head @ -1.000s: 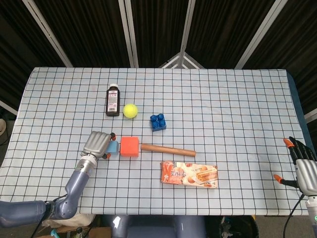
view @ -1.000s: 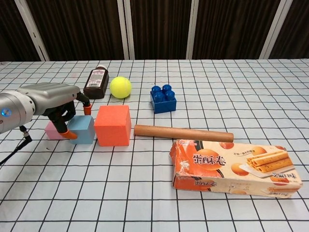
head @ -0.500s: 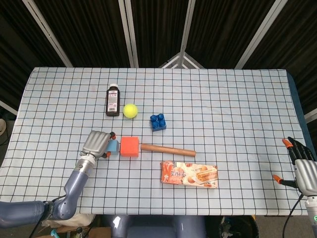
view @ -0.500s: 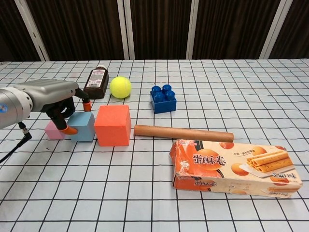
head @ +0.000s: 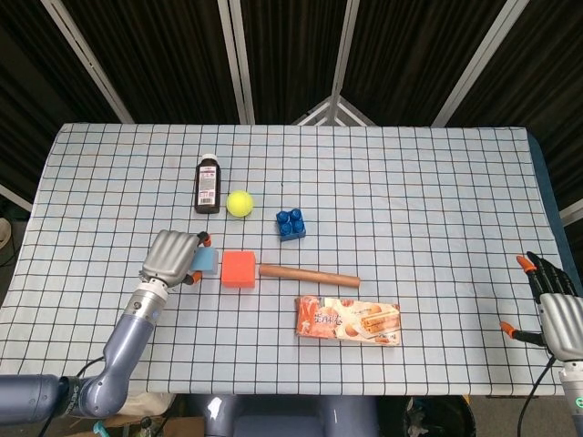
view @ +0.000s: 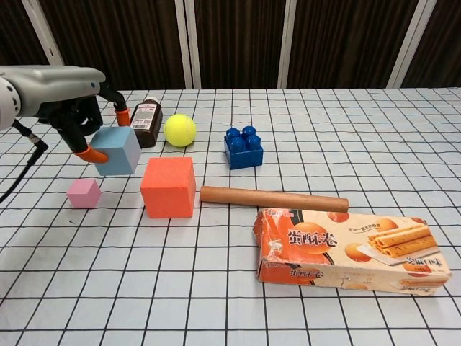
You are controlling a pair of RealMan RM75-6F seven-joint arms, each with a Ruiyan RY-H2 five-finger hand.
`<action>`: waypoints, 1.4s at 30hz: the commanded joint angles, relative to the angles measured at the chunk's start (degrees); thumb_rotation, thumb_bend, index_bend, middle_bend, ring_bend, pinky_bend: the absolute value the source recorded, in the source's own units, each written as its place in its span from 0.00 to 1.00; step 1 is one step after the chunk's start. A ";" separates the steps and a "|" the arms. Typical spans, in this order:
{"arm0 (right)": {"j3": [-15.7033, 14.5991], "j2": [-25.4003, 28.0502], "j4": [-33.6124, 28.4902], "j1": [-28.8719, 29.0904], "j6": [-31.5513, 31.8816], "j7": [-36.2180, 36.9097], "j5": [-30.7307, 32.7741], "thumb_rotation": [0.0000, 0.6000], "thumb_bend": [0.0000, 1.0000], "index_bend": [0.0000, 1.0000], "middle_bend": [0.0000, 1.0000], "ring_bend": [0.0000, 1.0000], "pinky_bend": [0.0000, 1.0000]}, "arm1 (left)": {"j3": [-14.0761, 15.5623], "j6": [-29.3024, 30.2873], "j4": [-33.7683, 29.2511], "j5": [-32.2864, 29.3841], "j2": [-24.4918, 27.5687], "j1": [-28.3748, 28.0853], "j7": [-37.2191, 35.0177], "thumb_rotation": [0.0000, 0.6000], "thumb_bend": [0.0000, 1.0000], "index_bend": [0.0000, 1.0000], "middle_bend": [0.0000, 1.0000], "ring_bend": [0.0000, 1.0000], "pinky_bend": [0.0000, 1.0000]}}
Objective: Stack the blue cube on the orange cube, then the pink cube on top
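My left hand [view: 68, 108] [head: 170, 257] grips the light blue cube [view: 116, 150] [head: 207, 262] and holds it in the air, up and left of the orange cube [view: 168, 187] [head: 239, 269]. The orange cube rests on the checked cloth. A small pink cube [view: 84, 193] sits on the cloth to its left, below the raised hand; the head view hides it under the hand. My right hand [head: 556, 305] hangs open off the table's right edge, fingers spread, holding nothing.
A wooden rod [view: 274, 198] lies right of the orange cube, with a biscuit box [view: 351, 249] in front of it. Behind stand a dark bottle [view: 145, 122], a yellow ball [view: 180, 130] and a blue toy brick [view: 243, 147].
My left hand has lifted the blue cube off the cloth, rising well above the table. The pink cube now shows fully uncovered. The right hand stayed put.
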 commanded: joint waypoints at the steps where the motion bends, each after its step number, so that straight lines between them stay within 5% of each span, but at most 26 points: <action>1: 0.02 0.00 0.02 -0.03 -0.01 0.03 0.11 1.00 0.13 0.00 0.01 0.03 0.10 | -1.23 1.53 -1.25 -3.52 -0.50 -2.67 3.29 1.00 0.29 0.40 0.84 0.80 0.85; 19: 0.23 0.34 1.31 -0.34 0.22 3.19 0.24 1.00 0.13 0.00 0.01 0.03 0.10 | -3.13 6.97 2.89 -10.84 -10.61 -10.21 9.18 1.00 0.29 0.41 0.84 0.81 0.86; 42: 0.24 0.39 1.64 -0.30 0.01 3.82 0.26 1.00 0.13 0.00 0.01 0.03 0.10 | -2.62 8.84 4.46 -12.16 -12.68 -11.71 9.95 1.00 0.29 0.42 0.84 0.81 0.86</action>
